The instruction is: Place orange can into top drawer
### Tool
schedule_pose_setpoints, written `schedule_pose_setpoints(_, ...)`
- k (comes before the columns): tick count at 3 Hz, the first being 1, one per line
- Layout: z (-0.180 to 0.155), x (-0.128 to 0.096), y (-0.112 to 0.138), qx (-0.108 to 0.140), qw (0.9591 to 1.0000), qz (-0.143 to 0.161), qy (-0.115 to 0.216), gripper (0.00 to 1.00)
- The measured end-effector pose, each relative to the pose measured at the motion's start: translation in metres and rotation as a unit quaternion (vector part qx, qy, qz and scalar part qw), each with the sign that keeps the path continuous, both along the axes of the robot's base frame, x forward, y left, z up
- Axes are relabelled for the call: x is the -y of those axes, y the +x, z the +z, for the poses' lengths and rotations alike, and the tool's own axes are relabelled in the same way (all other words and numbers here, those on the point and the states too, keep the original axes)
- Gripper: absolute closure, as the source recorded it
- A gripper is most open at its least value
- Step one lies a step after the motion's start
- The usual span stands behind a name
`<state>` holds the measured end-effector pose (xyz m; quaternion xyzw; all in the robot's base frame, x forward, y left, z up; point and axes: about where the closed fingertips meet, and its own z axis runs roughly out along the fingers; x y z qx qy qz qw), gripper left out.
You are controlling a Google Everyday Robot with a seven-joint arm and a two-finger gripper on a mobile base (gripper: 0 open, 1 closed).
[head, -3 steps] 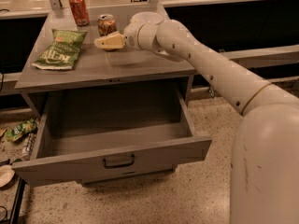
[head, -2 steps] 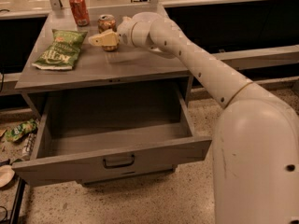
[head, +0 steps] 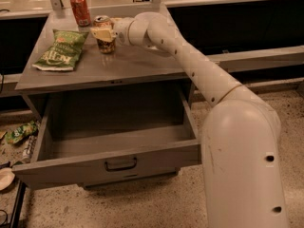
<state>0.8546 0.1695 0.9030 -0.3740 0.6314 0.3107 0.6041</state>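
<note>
One top drawer (head: pixel 66 169), wide, shallow and grey, stands pulled open nearest the viewer, its dark pull handle (head: pixel 120 164) at the centre of the flat front. One white robot arm (head: pixel 199 75) reaches from the right across the cabinet top (head: pixel 137 63). On that top lie one green chip bag (head: pixel 61 49) and two cans. The orange can (head: pixel 106 45), mottled tan-orange and brown with a silver top, stands upright mid-surface. The gripper (head: pixel 103 32) is at its upper half; whether it grasps cannot be told. A red can (head: pixel 80 9) stands behind.

Green chip bag (head: pixel 61 51) lies near red can (head: pixel 80 10).
</note>
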Motion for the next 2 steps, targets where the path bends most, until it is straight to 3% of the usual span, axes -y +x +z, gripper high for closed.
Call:
schedule_pose_setpoints(1, 0.003, 0.002, -0.007, -0.011, 0.9994, 0.010, 0.031, 0.78)
schedule_pose_setpoints(2, 0.025, 0.029, -0.028, -0.003, 0.9992, 0.004, 0.039, 0.99)
